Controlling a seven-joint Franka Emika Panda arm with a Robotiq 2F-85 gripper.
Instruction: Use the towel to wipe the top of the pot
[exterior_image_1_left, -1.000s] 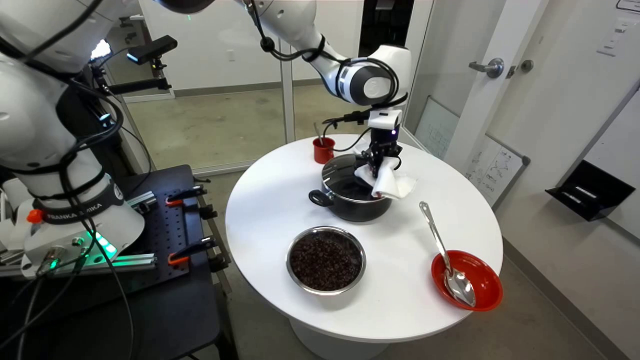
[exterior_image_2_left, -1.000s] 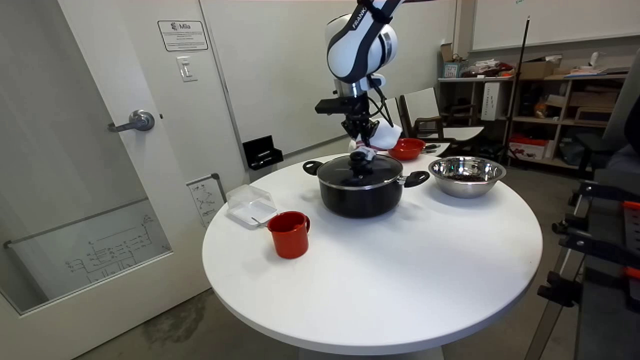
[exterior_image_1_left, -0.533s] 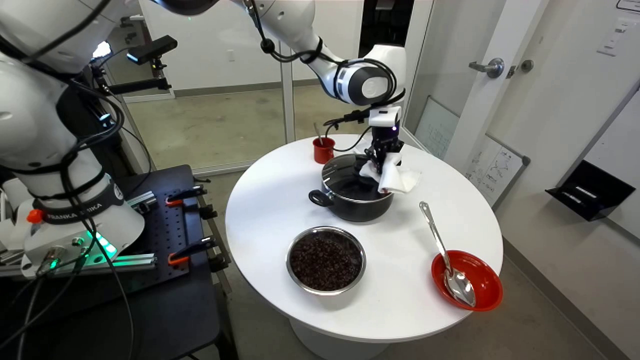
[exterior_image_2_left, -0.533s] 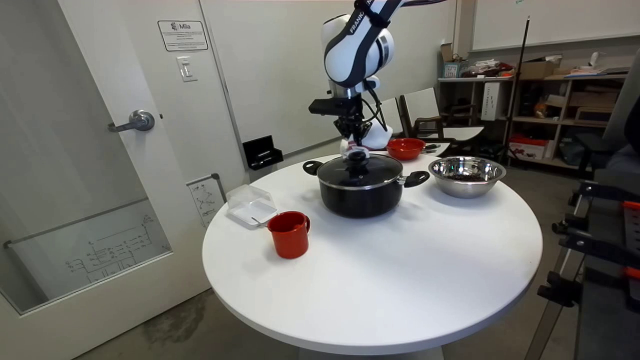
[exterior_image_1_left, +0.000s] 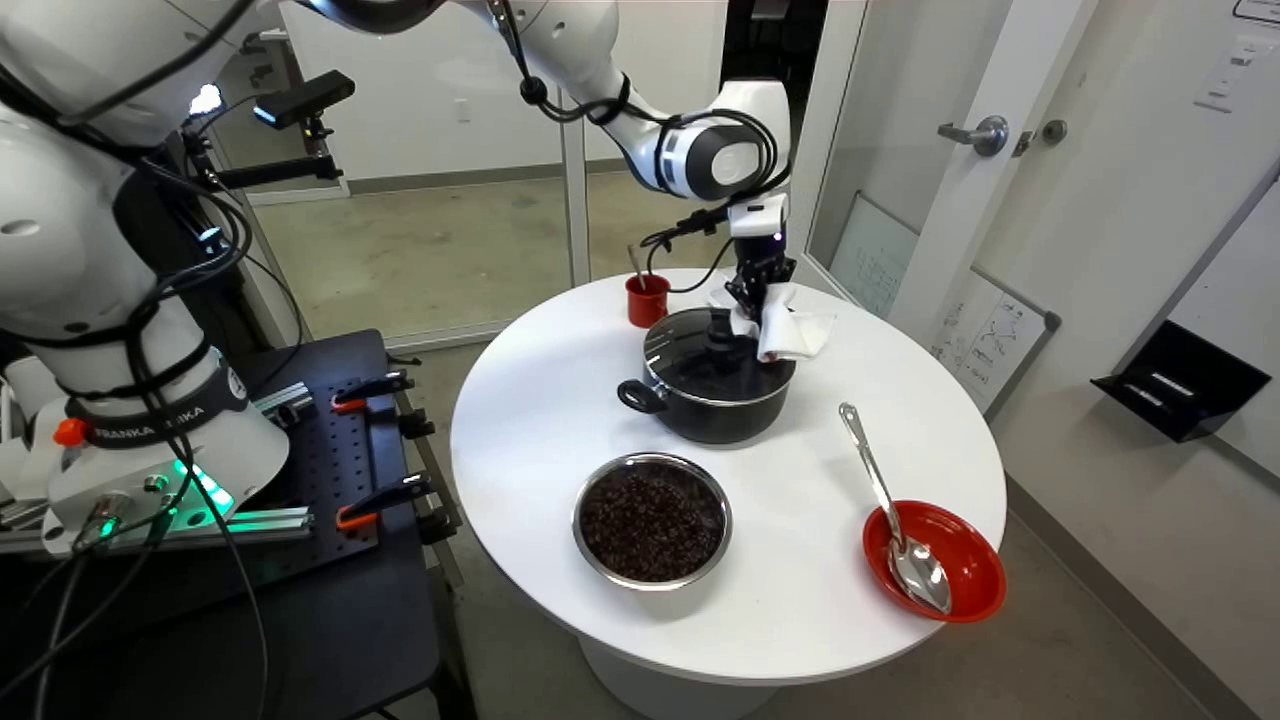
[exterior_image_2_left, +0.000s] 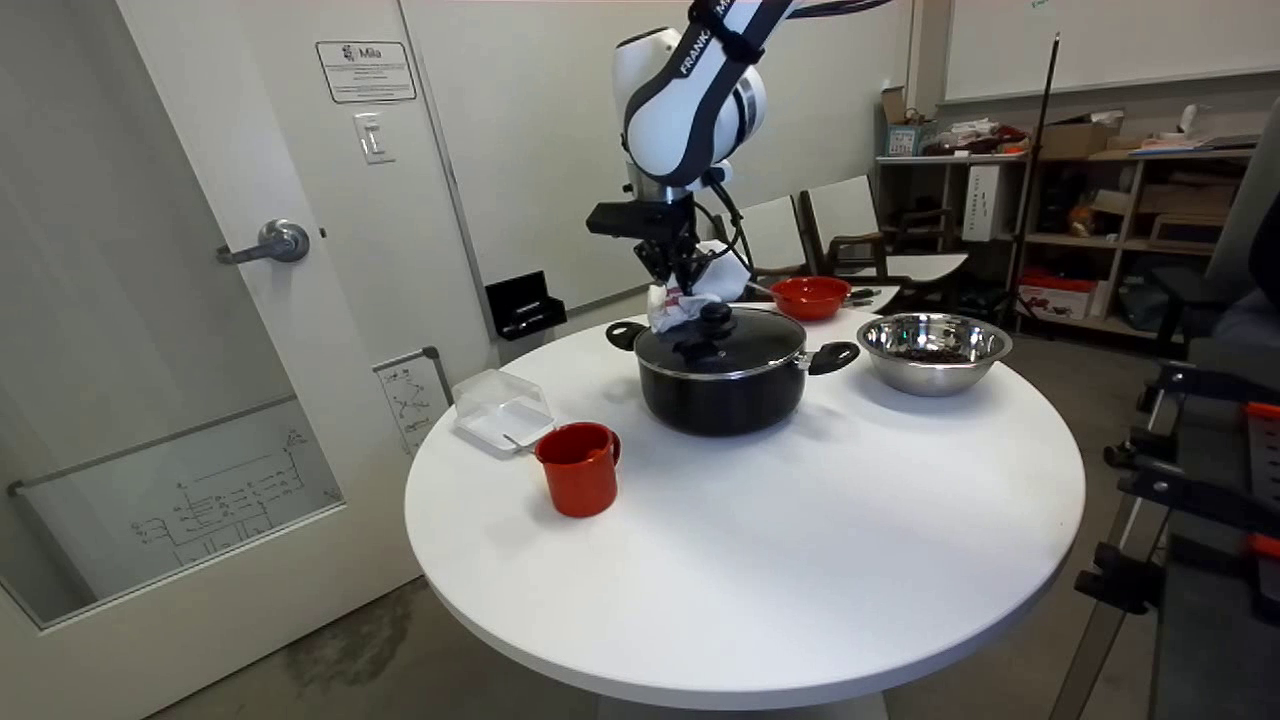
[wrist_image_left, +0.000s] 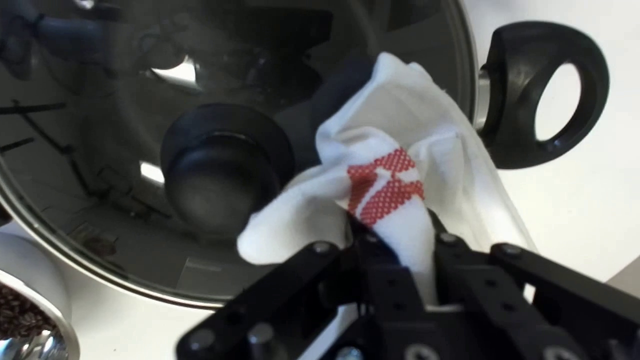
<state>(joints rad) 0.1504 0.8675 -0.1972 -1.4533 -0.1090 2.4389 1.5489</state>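
Note:
The black pot (exterior_image_1_left: 715, 415) stands on the table with its dark glass lid (exterior_image_2_left: 760, 340) on; it shows in both exterior views. The lid's round black knob (wrist_image_left: 220, 175) shows in the wrist view. My gripper (wrist_image_left: 402, 230) is shut on a white towel (wrist_image_left: 440, 145) with a red pattern, bunched between the fingers. The towel hangs over the lid beside the knob, on the side near a pot handle (wrist_image_left: 545, 95). In an exterior view the towel's lower end (exterior_image_2_left: 675, 312) appears to touch the lid's far edge. The gripper is above the lid rim (exterior_image_1_left: 757, 295).
A metal bowl of dark beans (exterior_image_1_left: 652, 525) stands near the pot. A red bowl (exterior_image_1_left: 965, 565) with a spoon (exterior_image_1_left: 870, 465) sits at the table edge. A red mug (exterior_image_2_left: 580, 470) and a clear plastic box (exterior_image_2_left: 503, 410) are on the pot's other side.
My gripper and the towel have moved from behind the knob across the lid toward its edge, leftward and then slightly up in exterior views. The pot has not moved.

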